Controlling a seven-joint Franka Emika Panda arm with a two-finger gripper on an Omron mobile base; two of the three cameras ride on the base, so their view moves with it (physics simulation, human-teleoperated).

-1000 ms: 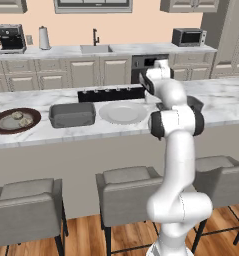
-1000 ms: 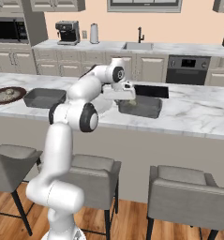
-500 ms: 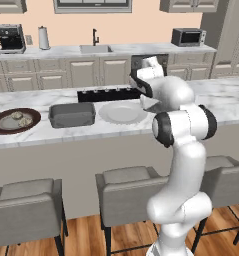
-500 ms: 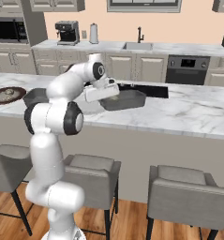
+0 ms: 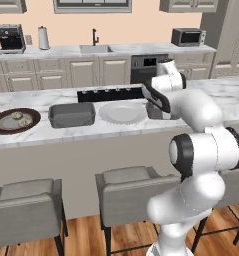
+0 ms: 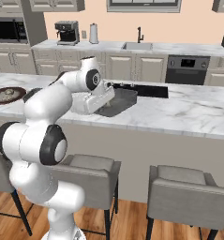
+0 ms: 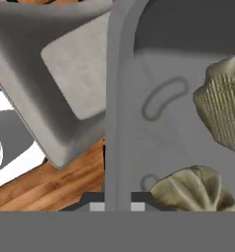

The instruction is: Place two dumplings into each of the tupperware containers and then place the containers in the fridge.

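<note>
The grey rectangular tupperware container (image 6: 114,101) that the gripper (image 7: 118,204) holds is lifted above the white marble counter (image 6: 179,110). In the left base view the white arm covers most of this tub (image 5: 154,110). In the hand view its rim (image 7: 116,98) runs between the fingertips (image 7: 97,205), so the jaws are closed narrow on the rim. Inside the tub lie two ridged beige dumplings (image 7: 193,189); one (image 7: 222,110) is cut off by the picture edge. To the left of this tub stand a white round plate (image 5: 122,112), then the second grey tub (image 5: 71,114), whose inside I cannot see, then a dark brown round plate (image 5: 1,127) with two small pale lumps (image 5: 20,119), hard to make out.
</note>
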